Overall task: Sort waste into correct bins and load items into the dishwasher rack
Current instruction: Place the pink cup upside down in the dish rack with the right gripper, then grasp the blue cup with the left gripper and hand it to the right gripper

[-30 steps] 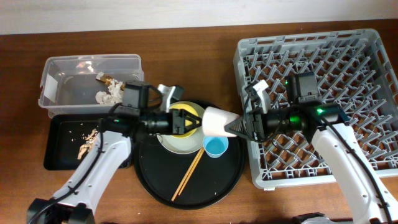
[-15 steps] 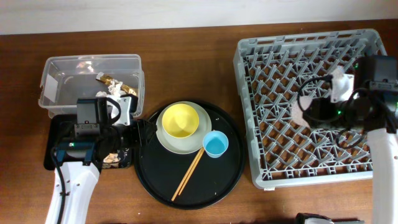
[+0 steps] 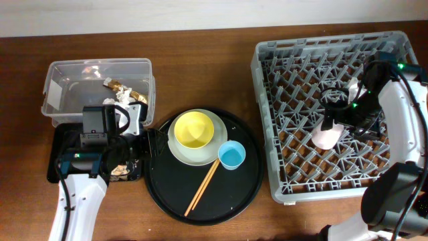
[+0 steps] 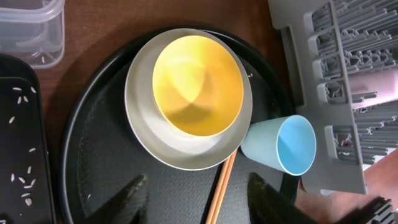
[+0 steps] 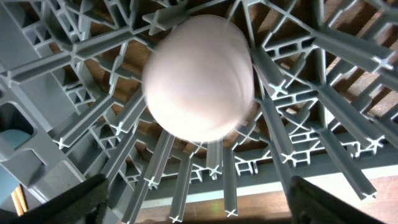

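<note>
Pink cup (image 5: 199,78) sits in the dishwasher rack (image 3: 294,87), right-of-centre, apparently base up and leaning among the pegs. It is blurred in the wrist view, so I cannot tell whether it is fully seated. Right gripper (image 5: 196,186) is directly above it, jaws spread wide and not touching the cup. Left gripper (image 4: 198,186) hovers over the round black tray (image 4: 93,155), jaws open and empty. On that tray: yellow bowl (image 4: 198,84) nested on the grey-green plate (image 4: 149,134), light blue cup (image 4: 286,146) upright just beside the plate, chopsticks (image 4: 221,190) running under the plate edge. Judgement: the cup placement is nearly done. To finish well, the right arm should lift straight up, keeping its fingers clear of the pegs and the cup's rim so nothing tips. If the cup wobbles, nudge it down between the pegs. The blue cup looks like the easiest next pick.
</note>
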Available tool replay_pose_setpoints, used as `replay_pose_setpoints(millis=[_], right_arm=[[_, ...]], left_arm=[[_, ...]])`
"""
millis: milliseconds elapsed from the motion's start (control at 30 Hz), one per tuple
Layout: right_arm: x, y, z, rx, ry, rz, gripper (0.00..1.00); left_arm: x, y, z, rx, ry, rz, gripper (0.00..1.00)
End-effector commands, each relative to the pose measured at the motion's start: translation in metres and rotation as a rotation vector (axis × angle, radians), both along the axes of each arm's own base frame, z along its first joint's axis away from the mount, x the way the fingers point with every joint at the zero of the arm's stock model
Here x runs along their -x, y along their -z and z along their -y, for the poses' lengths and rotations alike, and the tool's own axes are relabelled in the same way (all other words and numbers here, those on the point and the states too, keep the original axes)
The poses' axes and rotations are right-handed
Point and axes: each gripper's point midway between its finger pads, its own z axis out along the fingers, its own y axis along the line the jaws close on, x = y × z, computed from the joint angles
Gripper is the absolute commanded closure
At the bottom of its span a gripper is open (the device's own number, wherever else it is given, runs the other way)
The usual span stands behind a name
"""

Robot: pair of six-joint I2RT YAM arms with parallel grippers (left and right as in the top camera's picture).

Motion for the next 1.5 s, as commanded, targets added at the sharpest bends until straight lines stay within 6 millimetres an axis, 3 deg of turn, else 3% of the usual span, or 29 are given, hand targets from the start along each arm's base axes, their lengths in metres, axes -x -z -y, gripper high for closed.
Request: replay_pose_setpoints(millis=[0,133,233,333,433,500,533,567,667,833,867,967,1067,1133,1300,1467], right_arm=[[-0.002,-0.029,-0.006,-0.027,0.009,0.091,0.07],[0.007,-0.083,-0.025,-0.062,-0.039,0.293,0.06],[0.016,-0.123,-0.042,-0.105,-0.061,0.456,0.01],[0.019,-0.122,-0.049,-0.142,-0.064,0.452,0.01],[0.020,-0.116,-0.049,-0.149,-0.061,0.429,0.01],[0.020,-0.116,-0.049,-0.149,-0.061,0.429,0.01],[0.020,-0.116,-0.049,-0.149,-0.061,0.429,0.01],[0.020,-0.116,-0.049,-0.148,-0.061,0.432,0.01],[0.019,-0.115,-0.048,-0.143,-0.061,0.431,0.01],[0.019,-0.104,-0.047,-0.147,-0.056,0.385,0.01],[0.018,-0.103,-0.069,-0.254,-0.157,0.411,0.01],[0.019,-0.101,-0.127,-0.505,-0.335,0.470,0.01],[0.025,-0.091,-0.188,-0.754,-0.463,0.501,0.01],[0.030,-0.100,-0.222,-0.938,-0.552,0.569,0.01],[0.043,-0.128,-0.268,-1.135,-0.749,0.665,0.01],[0.049,-0.137,-0.286,-1.183,-0.812,0.679,0.01]], left_arm=[[0.000,-0.008,0.009,0.013,0.041,0.038,0.49],[-0.004,-0.012,0.058,0.011,0.199,0.118,0.45],[-0.004,0.020,0.108,-0.054,0.335,0.098,0.44],[0.001,0.061,0.142,-0.065,0.424,0.019,0.45],[0.015,0.106,0.161,-0.093,0.480,-0.095,0.46],[0.020,0.123,0.164,-0.105,0.488,-0.142,0.81],[0.020,0.122,0.164,-0.104,0.486,-0.142,0.92],[0.018,0.119,0.166,-0.101,0.487,-0.132,0.99],[0.007,0.093,0.163,-0.080,0.463,-0.075,1.00],[-0.023,0.009,0.116,0.069,0.208,0.036,1.00],[-0.028,-0.012,0.107,0.171,0.177,0.048,1.00],[-0.028,-0.047,0.114,0.455,0.263,0.034,1.00],[-0.017,-0.069,0.131,0.645,0.398,-0.001,1.00],[-0.010,-0.075,0.135,0.708,0.452,-0.026,1.00],[-0.006,-0.076,0.139,0.720,0.469,-0.040,1.00],[0.006,-0.081,0.157,0.739,0.525,-0.063,1.00]])
